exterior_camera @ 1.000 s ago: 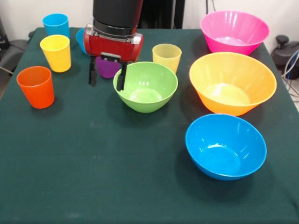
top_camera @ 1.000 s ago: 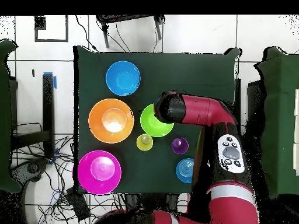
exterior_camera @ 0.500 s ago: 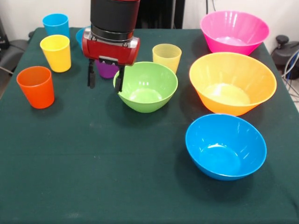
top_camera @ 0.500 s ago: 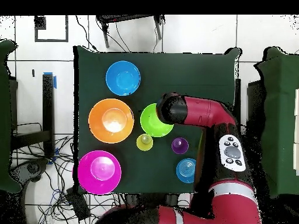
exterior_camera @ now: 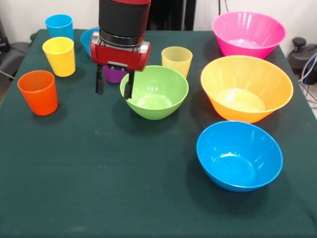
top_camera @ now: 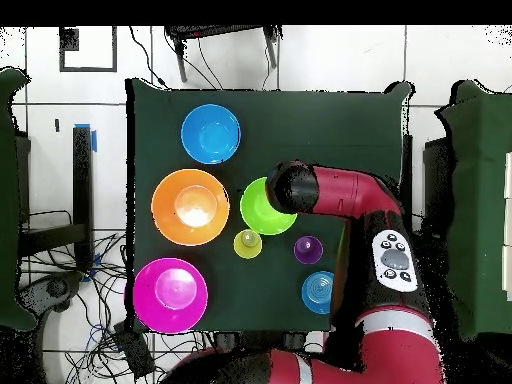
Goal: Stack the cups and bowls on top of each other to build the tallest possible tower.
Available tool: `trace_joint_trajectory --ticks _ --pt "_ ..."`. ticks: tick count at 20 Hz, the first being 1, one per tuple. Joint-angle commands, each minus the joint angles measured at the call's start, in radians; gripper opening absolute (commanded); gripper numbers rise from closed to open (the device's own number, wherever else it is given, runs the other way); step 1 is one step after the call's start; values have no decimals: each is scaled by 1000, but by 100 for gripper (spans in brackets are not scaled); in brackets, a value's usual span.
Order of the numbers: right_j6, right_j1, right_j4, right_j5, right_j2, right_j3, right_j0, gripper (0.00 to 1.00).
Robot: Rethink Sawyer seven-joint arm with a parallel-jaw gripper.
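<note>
Green bowl point(exterior_camera: 154, 92) unmoved; end effector point(exterior_camera: 113, 87) has shifted slightly nearer it

The arm point(exterior_camera: 124, 20) partly hides the purple cup point(exterior_camera: 113, 75) and small blue bowl point(exterior_camera: 89, 38).

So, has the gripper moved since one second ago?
Yes. The gripper has shifted slightly toward the green plastic bowl, one finger now at its rim.

One camera sits low and close across the desk point(exterior_camera: 99, 188), looking along it. The other hangs high, straight down, taking in floor too. Both share the whole desk point(top_camera: 270, 110).
</note>
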Motion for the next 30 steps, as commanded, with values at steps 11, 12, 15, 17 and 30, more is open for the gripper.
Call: trace_joint_trajectory --ticks 11,12,15,17,30 --pt "2 4 -59 59 40 43 46 100" --pt "1 5 -60 58 39 41 47 100" --pt "14 8 -65 54 23 40 67 100" --pt "37 14 -61 46 11 44 85 100" --pt "135 71 -46 -99 -57 90 164 100"
